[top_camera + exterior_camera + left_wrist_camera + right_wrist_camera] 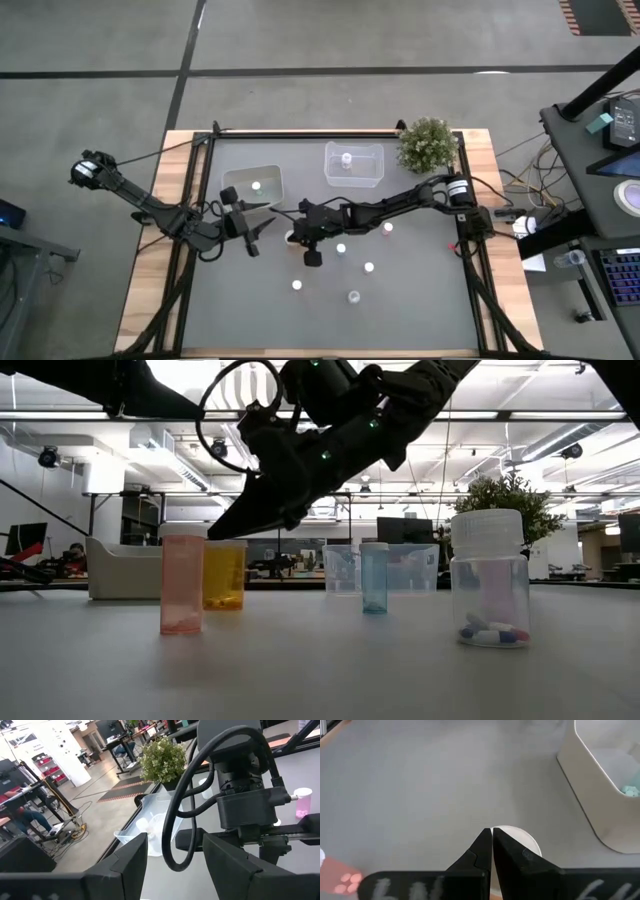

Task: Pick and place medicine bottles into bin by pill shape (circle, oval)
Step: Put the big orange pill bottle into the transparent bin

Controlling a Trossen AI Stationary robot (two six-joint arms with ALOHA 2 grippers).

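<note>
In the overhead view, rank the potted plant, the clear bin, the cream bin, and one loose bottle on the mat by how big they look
1. Clear bin, potted plant and cream bin: all look about alike, too close to rank.
2. Loose bottle: by far the smallest.

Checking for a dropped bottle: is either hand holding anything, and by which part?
Nothing is held. Right hand is shut empty above a white cap; left hand is open, empty.

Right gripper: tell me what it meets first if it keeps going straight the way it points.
Probably the white bottle cap just past the shut tips of the right gripper, which hangs above it. Depth is unclear, so it could graze the cap's edge and meet the grey table instead.
</note>
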